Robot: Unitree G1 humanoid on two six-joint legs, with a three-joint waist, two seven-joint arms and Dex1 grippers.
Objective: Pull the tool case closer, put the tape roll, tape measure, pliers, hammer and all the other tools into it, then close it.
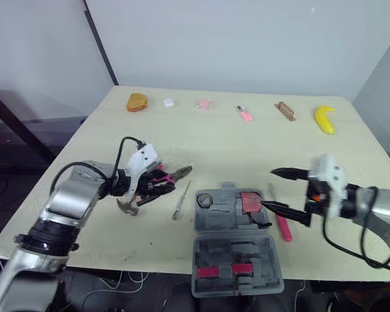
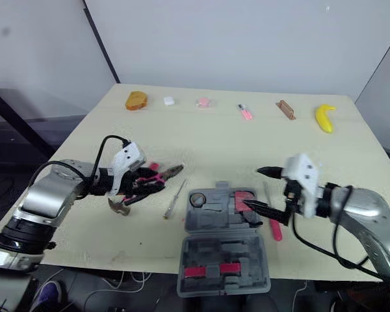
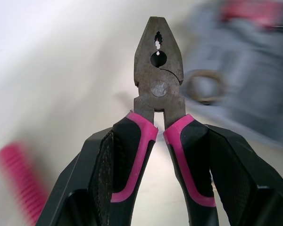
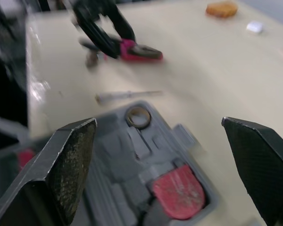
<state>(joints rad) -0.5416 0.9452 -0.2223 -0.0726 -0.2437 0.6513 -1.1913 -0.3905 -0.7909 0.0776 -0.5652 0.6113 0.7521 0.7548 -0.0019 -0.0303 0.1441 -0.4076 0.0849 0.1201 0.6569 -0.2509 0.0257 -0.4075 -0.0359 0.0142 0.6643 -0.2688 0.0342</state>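
Pliers [image 3: 158, 70] are being grasped by the left gripper [image 1: 155, 182] while the released right gripper [image 1: 266, 188] is hovering over the tool case [image 1: 273, 260].

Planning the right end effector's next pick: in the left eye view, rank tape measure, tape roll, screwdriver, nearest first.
1. tape measure: in the tool case, right side.
2. tape roll: case's left corner.
3. screwdriver: left of the case.

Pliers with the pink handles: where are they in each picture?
Left eye view: pliers, left of centre, in the left hand.
Right eye view: pliers, left of centre.
Left wrist view: pliers between the fingers.
Right wrist view: pliers beyond the case.
Shared landmark: tape roll.
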